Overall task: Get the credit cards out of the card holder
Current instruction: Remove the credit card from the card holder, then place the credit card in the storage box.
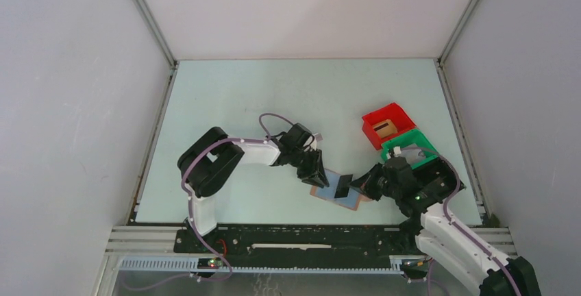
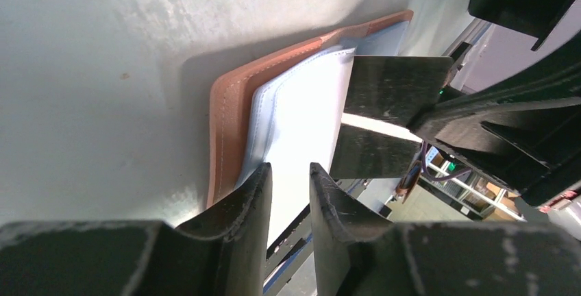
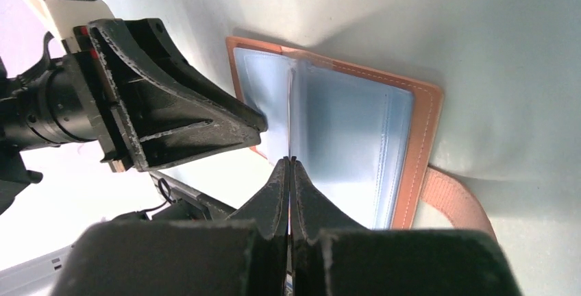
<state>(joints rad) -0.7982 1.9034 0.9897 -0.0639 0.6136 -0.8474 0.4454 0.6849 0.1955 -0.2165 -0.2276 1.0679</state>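
Card holder [image 1: 351, 201] open at worktop [image 1: 240, 104] 5 o'clock; left tool [image 1: 318, 176] tips apart on it, right tool [image 1: 356, 185] clamped on dark card [image 1: 342, 185]. Red bin [image 1: 373, 119] holds tan thing [image 1: 385, 129]; green bin [image 1: 410, 137] contents partly hidden by arm.

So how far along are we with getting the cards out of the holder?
Done: the card holder lies open. In hand: the right claw is shut on a dark card above it, while the left claw rests on the holder. To do: set the card down. Whether other cards remain, can't tell.

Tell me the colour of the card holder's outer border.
The card holder's border is tan-brown leather with pale stitching; the right wrist view shows it best.
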